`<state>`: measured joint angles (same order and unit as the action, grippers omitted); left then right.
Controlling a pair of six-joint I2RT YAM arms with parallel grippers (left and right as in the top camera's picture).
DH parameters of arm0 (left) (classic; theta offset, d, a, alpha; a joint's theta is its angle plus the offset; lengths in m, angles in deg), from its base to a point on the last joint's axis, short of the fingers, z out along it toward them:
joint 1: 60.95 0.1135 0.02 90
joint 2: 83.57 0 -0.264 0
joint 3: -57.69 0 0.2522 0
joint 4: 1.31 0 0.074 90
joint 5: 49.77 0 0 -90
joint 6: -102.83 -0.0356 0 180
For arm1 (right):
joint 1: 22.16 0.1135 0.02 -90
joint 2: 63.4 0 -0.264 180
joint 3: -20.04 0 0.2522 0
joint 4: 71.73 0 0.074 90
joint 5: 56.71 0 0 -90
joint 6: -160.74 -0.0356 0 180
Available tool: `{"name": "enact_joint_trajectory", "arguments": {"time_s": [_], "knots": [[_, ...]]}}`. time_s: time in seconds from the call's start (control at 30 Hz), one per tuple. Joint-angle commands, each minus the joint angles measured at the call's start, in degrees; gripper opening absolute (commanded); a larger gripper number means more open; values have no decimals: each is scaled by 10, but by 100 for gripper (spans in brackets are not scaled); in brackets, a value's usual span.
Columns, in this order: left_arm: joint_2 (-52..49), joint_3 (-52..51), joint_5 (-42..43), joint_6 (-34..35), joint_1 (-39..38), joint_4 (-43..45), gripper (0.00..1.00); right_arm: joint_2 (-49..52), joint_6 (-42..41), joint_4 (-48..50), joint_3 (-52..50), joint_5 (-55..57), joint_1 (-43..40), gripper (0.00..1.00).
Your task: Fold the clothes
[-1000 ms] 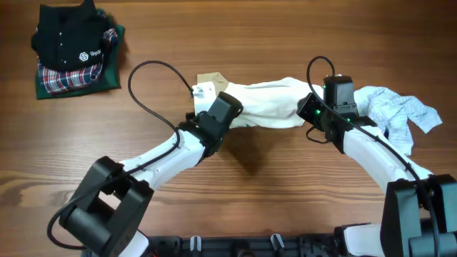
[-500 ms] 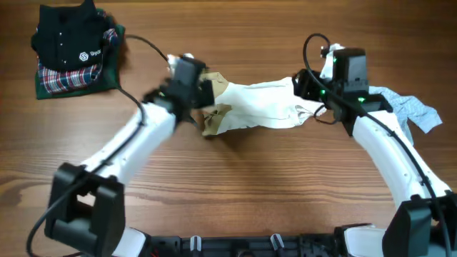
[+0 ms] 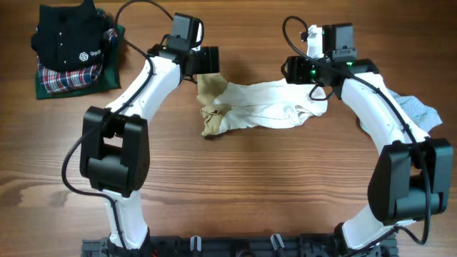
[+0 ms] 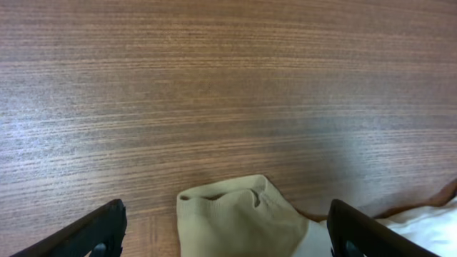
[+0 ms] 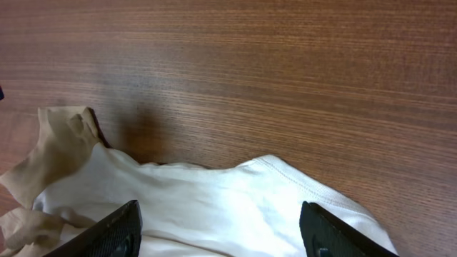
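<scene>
1. Overhead view: the clothes (image 3: 260,113) lie stretched in a long, rumpled strip at the middle of the desk (image 3: 235,193). They are off-white over most of their length, with a tan section (image 3: 213,107) bunched at the end nearer the left arm.
2. The left tool (image 3: 207,61) hangs just past the tan end, on the side away from the arm bases. Its jaws are spread wide and grip nothing.
3. The right tool (image 3: 291,70) hangs just past the white end on that same far side, likewise spread, with nothing pinched.
4. Left wrist view: two dark fingers (image 4: 100,228) stand far apart at the bottom corners. The tan section lies on the wood between them, touching neither, and a bit of white cloth shows at the lower right edge.
5. Right wrist view: the right tool's fingers (image 5: 118,228) are parted. The white body of the clothes lies below and between them, its curved hem facing the bare wood, with the tan end at the left edge.
6. A black shirt (image 3: 71,39) with a white logo sits on a folded plaid cloth (image 3: 68,77) at the far left corner, well apart from the clothes.
7. A pale blue garment (image 3: 421,113) lies crumpled at the right, partly hidden by the right arm. Whether it touches the white end cannot be told.
</scene>
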<state>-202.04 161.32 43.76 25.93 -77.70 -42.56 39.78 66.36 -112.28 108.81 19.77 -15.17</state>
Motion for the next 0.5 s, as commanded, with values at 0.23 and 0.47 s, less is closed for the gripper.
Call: {"name": "enact_joint_trajectory", "arguments": {"time_s": [0.23,0.47], "knots": [[-79,12,-32,-9,2,24,82,10,4,-1,13,-20,2,69],[-92,12,-43,-9,1,0,40,10,-4,-15,13,-21,2,68]]}}
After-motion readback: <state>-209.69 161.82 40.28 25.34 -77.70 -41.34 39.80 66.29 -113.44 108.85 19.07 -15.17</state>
